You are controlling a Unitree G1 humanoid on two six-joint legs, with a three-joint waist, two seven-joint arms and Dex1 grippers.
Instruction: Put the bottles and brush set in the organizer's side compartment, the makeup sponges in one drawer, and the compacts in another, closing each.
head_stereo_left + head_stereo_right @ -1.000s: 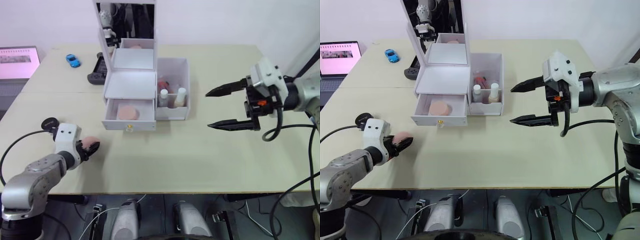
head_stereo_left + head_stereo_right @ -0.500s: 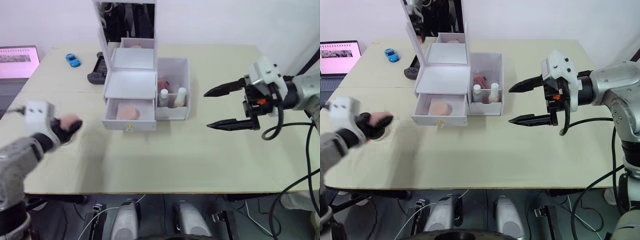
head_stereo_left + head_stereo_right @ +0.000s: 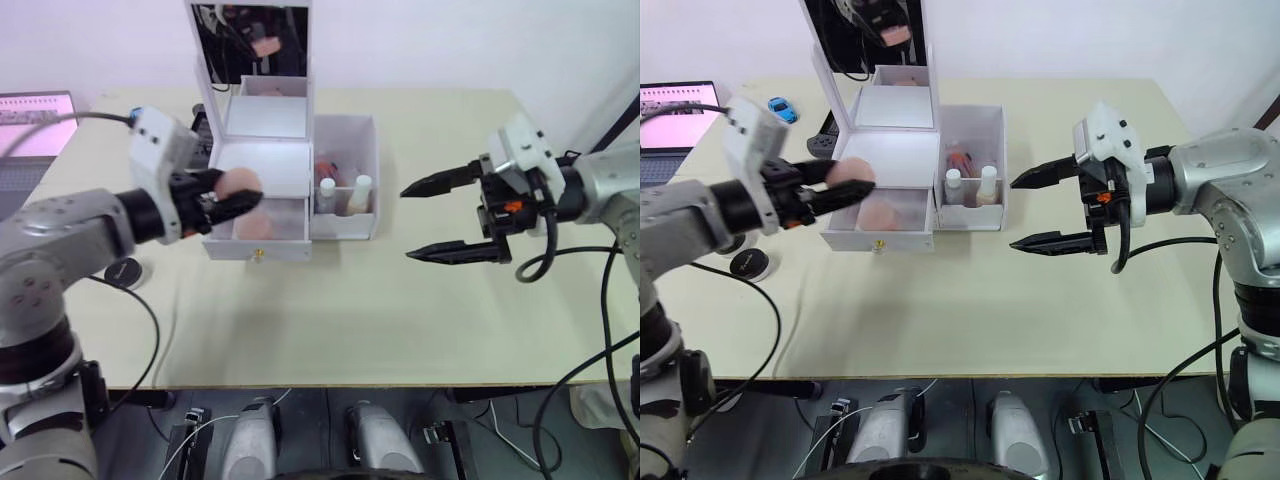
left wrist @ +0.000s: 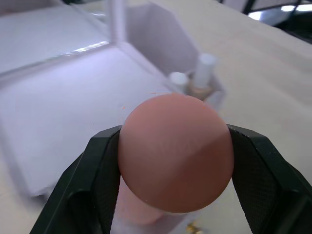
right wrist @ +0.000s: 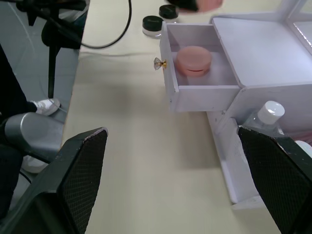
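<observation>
Left gripper: the left gripper (image 3: 228, 193) is clamped on a pink compact, carried above the organizer (image 3: 292, 178) at its left side, just over the open bottom drawer (image 3: 880, 222).
Right gripper: the right gripper (image 3: 440, 219) hangs with its jaws spread wide and nothing between them, over bare bench (image 3: 400, 320) to the right of the organizer, well apart from it.
Drawer: pulled out toward the bench's front edge; one compact in the drawer (image 5: 193, 60) lies flat near its middle, leaving free floor beside it.
Side compartment: two white-capped bottles (image 3: 343, 194) stand upright in the front of the side compartment (image 3: 348, 150), with something reddish behind them that is too small to name.
Other items: two black-lidded jars (image 5: 161, 17) sit near the bench's left edge.
Risk, bounce: the held compact is round and hard; released from this height it would likely hit the compact already in the drawer or the drawer's front wall and roll out onto the bench.
Risk, collision: the fingers are close to the shelf above the drawer; a careless descent could knock the light organizer and tip the bottles.
Risk, closing: a compact left proud of the drawer rim would probably jam the drawer when it is pushed shut.
</observation>
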